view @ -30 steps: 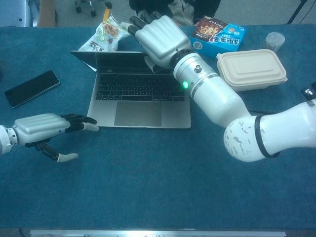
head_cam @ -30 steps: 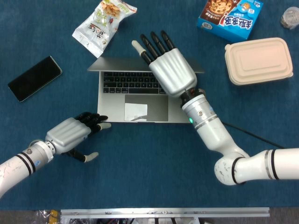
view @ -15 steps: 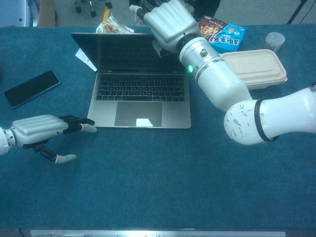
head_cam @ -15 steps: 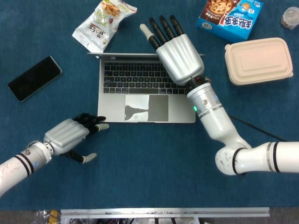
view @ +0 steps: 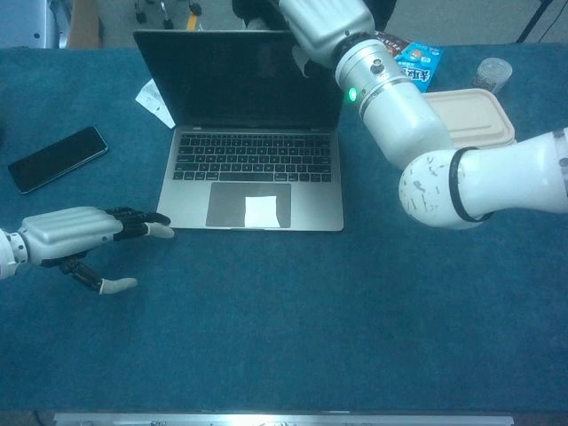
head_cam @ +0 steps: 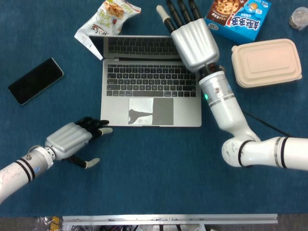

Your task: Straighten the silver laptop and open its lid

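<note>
Silver laptop (head_cam: 151,82): lid raised. Right hand (head_cam: 191,33), fingers extended, pushes the screen's 1 o'clock edge; overpush risks tipping. Left hand (head_cam: 72,139), fingers loosely curled, empty, steadies the 7 o'clock corner.

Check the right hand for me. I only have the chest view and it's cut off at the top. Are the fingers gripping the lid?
Observer: No. In the head view the right hand is over the right end of the lid. Its fingers are straight and spread past the top edge, holding nothing.
Operator: Anything behind the screen?
Observer: A snack bag lies just beyond the lid's left corner. I cannot tell whether they touch.
Operator: Is the base square?
Observer: From above, the front edge of the silver laptop runs level across the frame.
</note>
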### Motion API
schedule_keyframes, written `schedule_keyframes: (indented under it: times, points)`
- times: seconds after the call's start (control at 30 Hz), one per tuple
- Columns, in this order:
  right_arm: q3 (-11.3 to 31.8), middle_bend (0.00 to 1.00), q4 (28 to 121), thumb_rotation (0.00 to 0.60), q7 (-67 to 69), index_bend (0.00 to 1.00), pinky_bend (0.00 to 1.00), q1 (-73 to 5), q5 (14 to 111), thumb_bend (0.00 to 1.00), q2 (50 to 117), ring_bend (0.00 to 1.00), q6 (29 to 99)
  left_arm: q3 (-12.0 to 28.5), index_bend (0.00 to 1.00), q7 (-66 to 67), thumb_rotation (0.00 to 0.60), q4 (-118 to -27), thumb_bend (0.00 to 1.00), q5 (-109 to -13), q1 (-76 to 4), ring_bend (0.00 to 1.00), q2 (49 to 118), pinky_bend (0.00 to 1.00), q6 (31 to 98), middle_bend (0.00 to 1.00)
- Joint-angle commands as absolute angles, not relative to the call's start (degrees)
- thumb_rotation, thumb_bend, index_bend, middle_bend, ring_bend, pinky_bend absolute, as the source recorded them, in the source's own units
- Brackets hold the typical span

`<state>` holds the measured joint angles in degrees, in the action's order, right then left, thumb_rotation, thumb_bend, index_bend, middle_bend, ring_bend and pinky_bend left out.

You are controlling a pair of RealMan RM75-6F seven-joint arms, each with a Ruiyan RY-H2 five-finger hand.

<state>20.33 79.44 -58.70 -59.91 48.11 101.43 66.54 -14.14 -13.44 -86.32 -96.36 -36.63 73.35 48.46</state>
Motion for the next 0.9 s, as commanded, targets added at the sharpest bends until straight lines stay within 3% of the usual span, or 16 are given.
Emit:
schedule_keyframes:
  times: [0.03, 0.53, 0.9]
  points:
    - [20.88, 0.04, 77.99, 0.600, -58.27, 0.00, 0.10, -60.34, 47.33, 0.45, 101.21, 0.00, 66.26, -14.09, 0.01, -13.31, 0.314, -86.44, 0.34, -96.30, -36.66, 0.00, 73.30, 0.00, 48.44, 0.00]
    - [22.29, 0.04, 70.43, 0.600, -56.18, 0.00, 0.10, -60.63, 44.14, 0.45, 100.54, 0.00, 65.93, -13.89, 0.01, -12.15, 0.316, -87.04, 0.34, -95.82, -36.76, 0.00, 73.24, 0.00, 48.05, 0.00]
    - [21.77, 0.04, 82.91, 0.600, -51.10, 0.00, 0.10, -58.57, 48.97, 0.45, 94.70, 0.00, 67.48, -12.69, 0.01, -10.18, 0.314, -89.52, 0.34, -94.69, -36.31, 0.00, 69.19, 0.00, 50.46, 0.00]
